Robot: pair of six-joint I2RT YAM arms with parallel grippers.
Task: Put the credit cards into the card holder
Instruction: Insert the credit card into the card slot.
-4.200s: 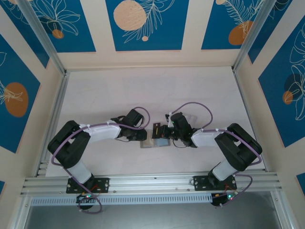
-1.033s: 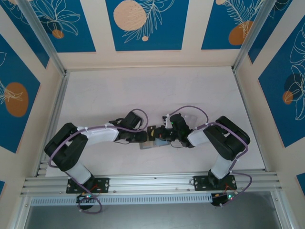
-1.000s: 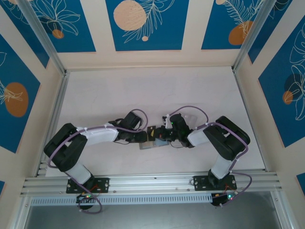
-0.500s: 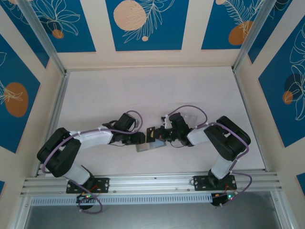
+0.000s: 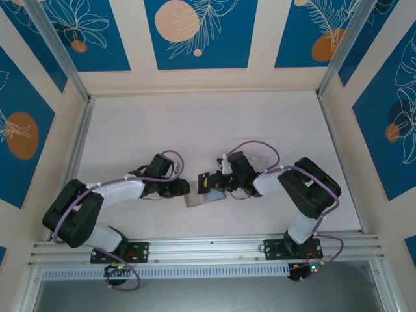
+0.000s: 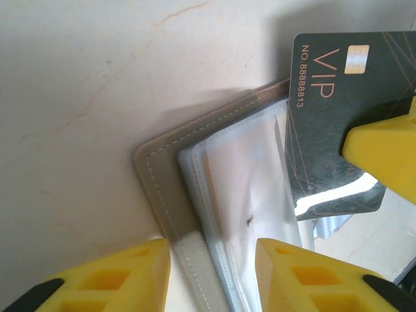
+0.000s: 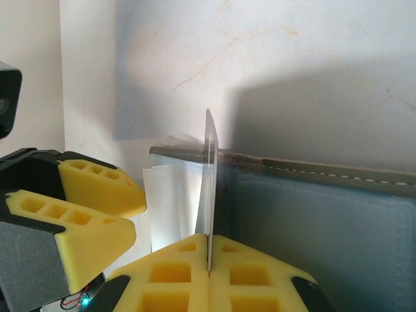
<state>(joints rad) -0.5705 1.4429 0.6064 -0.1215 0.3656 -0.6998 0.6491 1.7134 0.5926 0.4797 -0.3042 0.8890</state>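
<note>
One card (image 6: 331, 110) in play: dark, copper "VIP" lettering, pinched in the right hand (image 7: 209, 250), which is clamped shut on its lower edge. Right wrist view has it edge-on and upright at centre frame, standing over the card holder (image 7: 312, 214). Held on edge so it can slide into a pocket rather than land flat on top, I reckon

Card holder lies open on the counter (image 6: 97, 84), lower centre of the overhead view, between the two hands. Grey cover is down, clear plastic sleeves (image 6: 240, 175) face up

Left hand (image 6: 213, 250) is roughly half open, straddling the holder's left edge at the bottom of its own wrist view. Probably there to brace the holder and spread the sleeves so a pocket mouth is reachable. Can't tell if it actually touches

Card's corner overlaps the sleeves at upper right of the left wrist view, not inside any pocket yet

Next move as I see it: line the card edge up with a sleeve mouth, push in. Risk: sleeve buckles, or holder skids if the brace is loose
</note>
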